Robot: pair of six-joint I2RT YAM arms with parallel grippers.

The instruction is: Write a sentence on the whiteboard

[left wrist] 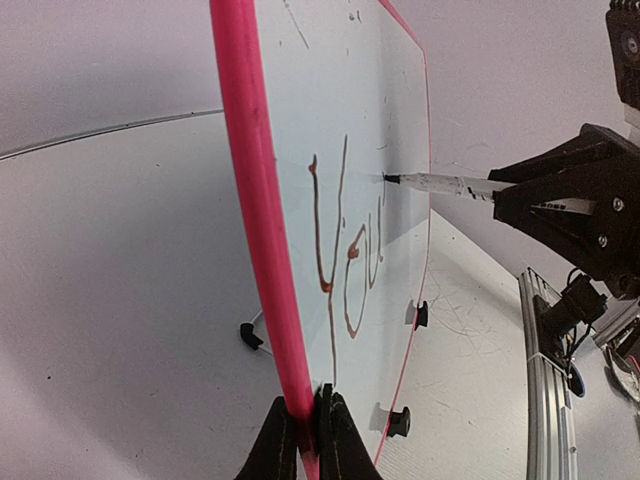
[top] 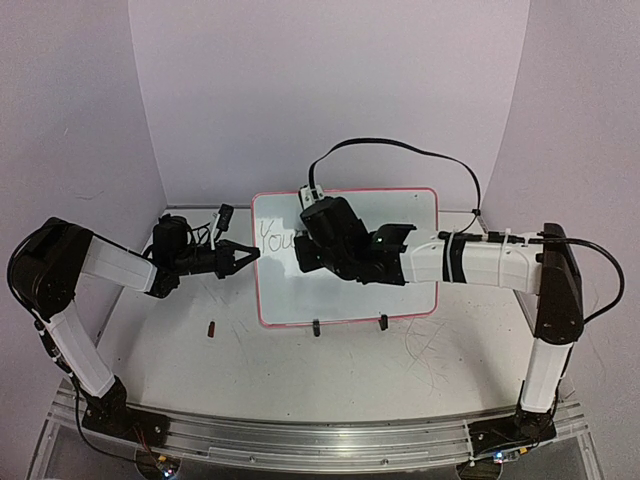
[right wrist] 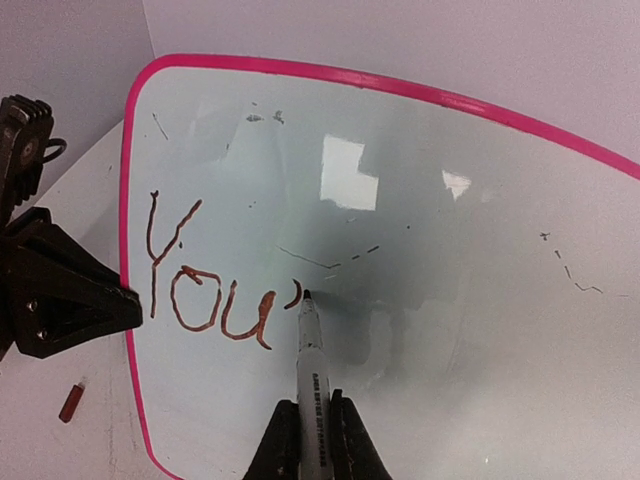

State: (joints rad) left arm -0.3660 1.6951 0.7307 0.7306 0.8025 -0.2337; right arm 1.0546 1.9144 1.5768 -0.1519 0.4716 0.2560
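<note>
Your R fingers [right wrist: 278,445] are pinched shut on the marker [right wrist: 312,375], barrel roughly level betw. them, tip touching the board [right wrist: 460,340] right at the apostrophe. Writing [right wrist: 205,300] reads "You'", reddish-brown, on the panel's left side. Your L fingers [left wrist: 275,448] are clamped tight on the board's pink frame at its left edge, one finger each side. Board stands upright toward the back of the worktop [top: 300,375] on two black feet [top: 315,326]. Small reddish piece [top: 211,328] lies on the worktop, left of the board, not touching it.
</note>
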